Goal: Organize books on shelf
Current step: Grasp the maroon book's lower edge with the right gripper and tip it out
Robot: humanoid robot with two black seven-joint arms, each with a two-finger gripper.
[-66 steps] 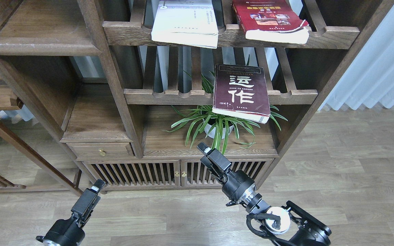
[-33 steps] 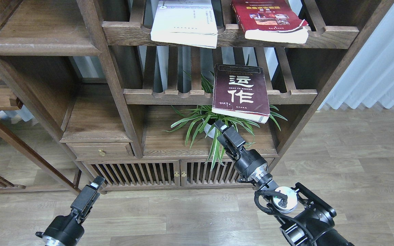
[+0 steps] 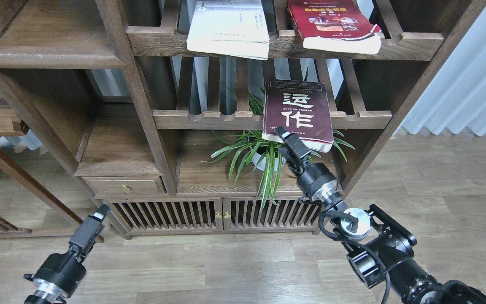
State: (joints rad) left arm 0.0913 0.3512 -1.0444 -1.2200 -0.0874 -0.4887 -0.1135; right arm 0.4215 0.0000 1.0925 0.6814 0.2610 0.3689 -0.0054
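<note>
At far left the solid shelf (image 3: 53, 55) is lying bare, with its rounded front edge facing me. Lower, the left gripper (image 3: 99, 212) is hanging in front of the floor, well apart from any book; it is seen narrow and dark, so I cannot tell if its fingers are together or apart.

Going right, the white book (image 3: 228, 29) is lying flat on the upper slatted rack (image 3: 411, 40), its front edge sticking out over the rail. Beside it the red book (image 3: 331, 25) is lying the same way, with curled page corners.

Under them the maroon book (image 3: 298, 112) is resting on the lower slatted rack (image 3: 365, 118), hanging well over the rail above the plant (image 3: 264, 156). The right gripper (image 3: 283, 135) is pointing up at the book's lower left corner, touching it or just beside it. Its fingers are seen end-on, and probably they are wide apart, but I cannot tell this surely.

By my judgement the maroon book is thick and rather heavy, with a soft cover that is bending easily and a smooth surface. The overhanging front edge is the good place to take it, fingers above and below, near the middle, so that it is not tipping down onto the plant.
</note>
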